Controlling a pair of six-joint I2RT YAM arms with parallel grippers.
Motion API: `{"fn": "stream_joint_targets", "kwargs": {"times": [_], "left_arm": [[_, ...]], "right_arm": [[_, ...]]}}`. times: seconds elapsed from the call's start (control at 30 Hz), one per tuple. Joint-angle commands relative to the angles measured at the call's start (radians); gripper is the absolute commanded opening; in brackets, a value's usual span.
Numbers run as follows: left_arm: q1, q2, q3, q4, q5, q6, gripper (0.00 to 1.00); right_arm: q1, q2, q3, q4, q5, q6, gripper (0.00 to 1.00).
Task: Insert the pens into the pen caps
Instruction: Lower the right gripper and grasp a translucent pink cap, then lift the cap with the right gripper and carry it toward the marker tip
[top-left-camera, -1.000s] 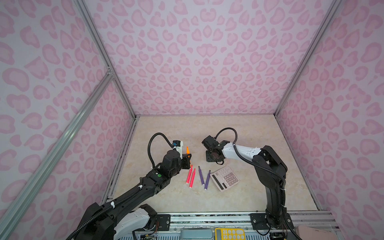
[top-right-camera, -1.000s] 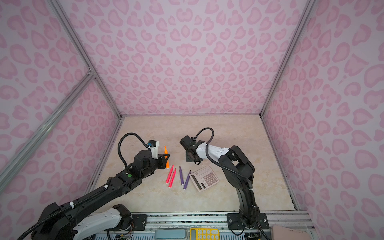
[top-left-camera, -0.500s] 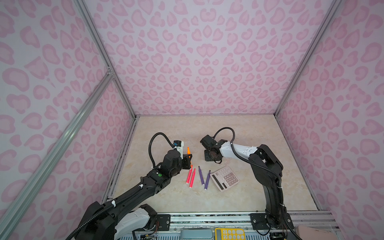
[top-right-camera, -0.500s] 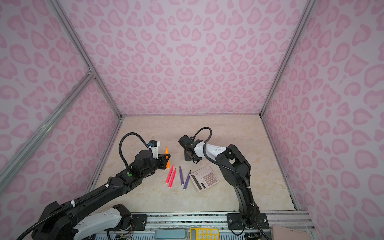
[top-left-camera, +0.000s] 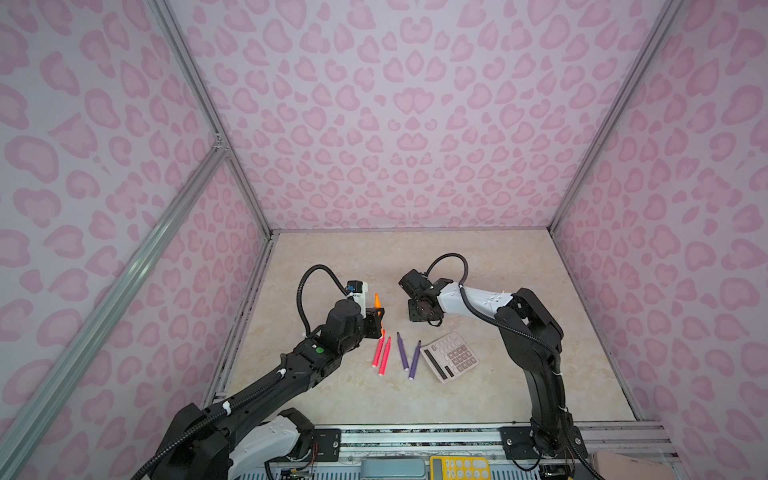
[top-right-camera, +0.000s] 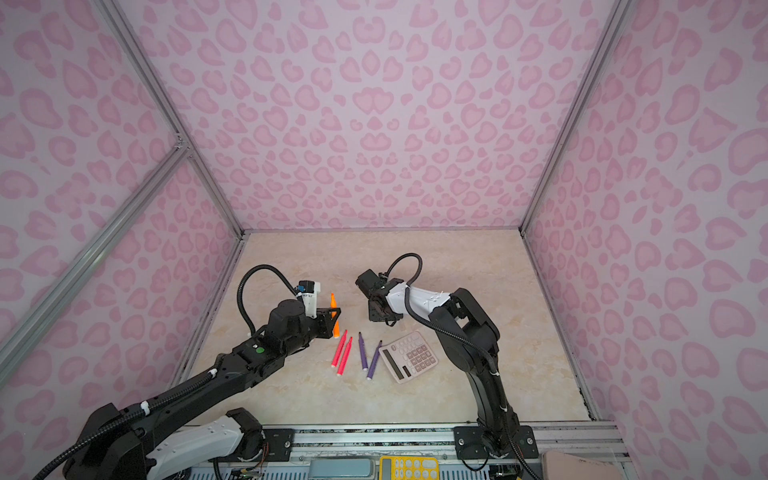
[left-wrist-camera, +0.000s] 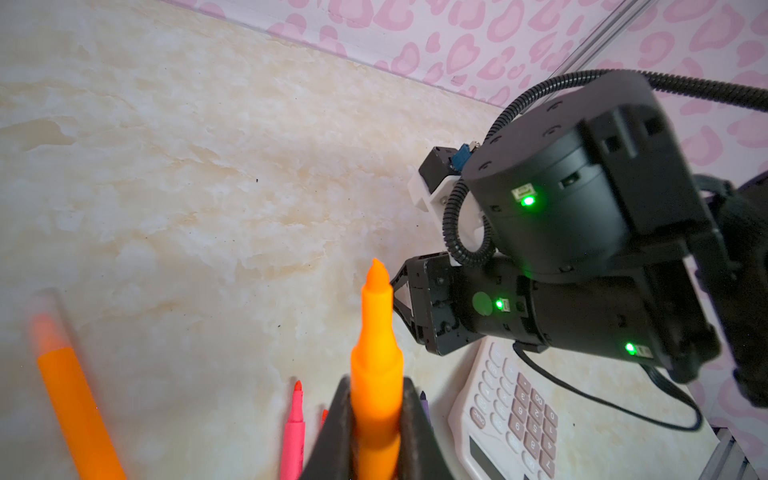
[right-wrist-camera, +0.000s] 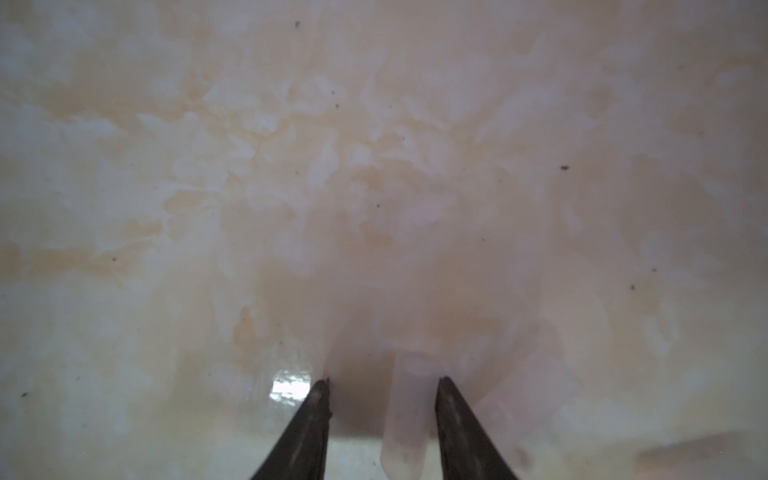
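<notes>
1 clear cap (right-wrist-camera: 405, 415) lies on the table (top-left-camera: 374, 257) between the fingers of my right gripper (right-wrist-camera: 383, 382). It sits close to 1 finger with a gap at the other, so my jaws stand apart around it, not yet gripping. Over the last second this wrist has edged slightly toward my left arm, staying low. My left gripper (left-wrist-camera: 376, 386) stays clamped on 1 orange pen (left-wrist-camera: 376, 332), tip up. Closing on the cap looks like the step in hand. 2 pink-red pens (top-left-camera: 381, 353) and 2 purple pens (top-left-camera: 405, 357) lie uncapped near the calculator (top-left-camera: 451, 357).
</notes>
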Motion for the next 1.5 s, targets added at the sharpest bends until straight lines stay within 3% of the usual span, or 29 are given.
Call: {"fn": "stream_joint_targets", "kwargs": {"times": [0.0,0.37,1.0,1.2,1.27,1.37,1.47], "left_arm": [[-0.001,0.002,0.011,0.023,0.007,0.007,0.03],[-0.002,0.003,0.01,0.026,0.012,0.009,0.03],[-0.015,0.015,0.013,0.047,0.05,0.02,0.03],[-0.033,0.045,0.021,0.08,0.122,0.034,0.03],[-0.047,0.059,0.028,0.08,0.125,0.048,0.03],[-0.051,0.06,0.034,0.08,0.132,0.05,0.03],[-0.053,0.04,0.016,0.134,0.159,0.05,0.03]], "right_arm": [[0.002,0.02,-0.001,-0.026,0.003,-0.004,0.36],[-0.009,0.034,-0.002,-0.025,0.003,0.007,0.34],[-0.013,-0.052,-0.083,0.03,0.01,0.037,0.12],[-0.015,-0.174,-0.151,0.05,-0.009,0.055,0.06],[-0.013,-0.265,-0.196,0.07,-0.061,0.09,0.05],[-0.002,-0.413,-0.312,0.175,-0.069,0.16,0.06],[-0.036,-0.51,-0.328,0.21,-0.063,0.209,0.02]]}}
